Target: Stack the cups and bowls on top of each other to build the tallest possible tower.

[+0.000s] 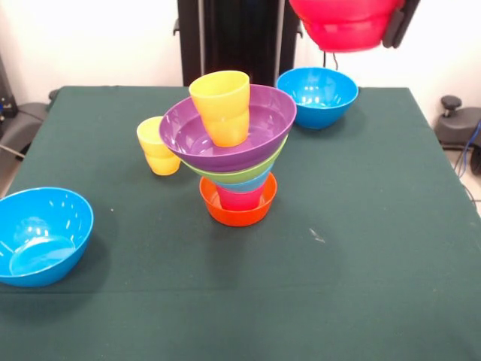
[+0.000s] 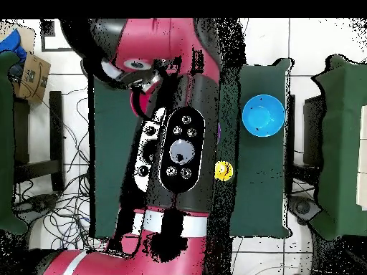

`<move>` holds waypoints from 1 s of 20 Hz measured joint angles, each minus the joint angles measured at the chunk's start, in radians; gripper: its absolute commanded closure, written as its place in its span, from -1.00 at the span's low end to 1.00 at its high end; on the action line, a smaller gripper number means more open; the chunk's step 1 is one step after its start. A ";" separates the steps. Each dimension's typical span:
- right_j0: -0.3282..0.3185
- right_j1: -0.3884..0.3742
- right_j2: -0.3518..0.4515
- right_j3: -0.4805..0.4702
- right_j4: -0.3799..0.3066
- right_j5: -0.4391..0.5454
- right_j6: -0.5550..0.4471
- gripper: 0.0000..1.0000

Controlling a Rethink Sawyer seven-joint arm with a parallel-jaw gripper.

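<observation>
The arm [image 2: 161, 136] has glossy red shells with black joints. One long black oval plate [image 2: 183, 150] carries round silver buttons, and white bands ring the lower part.

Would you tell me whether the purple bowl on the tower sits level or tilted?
Tilted: the purple bowl leans on the tower, its rim higher on the right in the front view.

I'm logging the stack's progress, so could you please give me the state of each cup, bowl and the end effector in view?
tower: standing, purple bowl leaning.
orange bowl: upright, tower's base.
purple bowl: tilted, widest, near the top.
yellow cup in the purple bowl: upright, topmost.
yellow cup on the table: upright, behind the tower, unstacked.
far blue bowl: upright, empty.
near blue bowl: upright, empty.
red bowl: lifted above the table.
end effector: holding the red bowl.
</observation>
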 measured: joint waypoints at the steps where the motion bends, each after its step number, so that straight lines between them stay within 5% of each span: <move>1: -0.008 0.003 0.001 -0.019 0.000 0.008 -0.003 1.00; 8: -0.049 0.023 0.003 -0.106 -0.004 0.041 -0.050 1.00; 20: -0.099 0.021 0.003 -0.121 -0.016 0.041 -0.181 1.00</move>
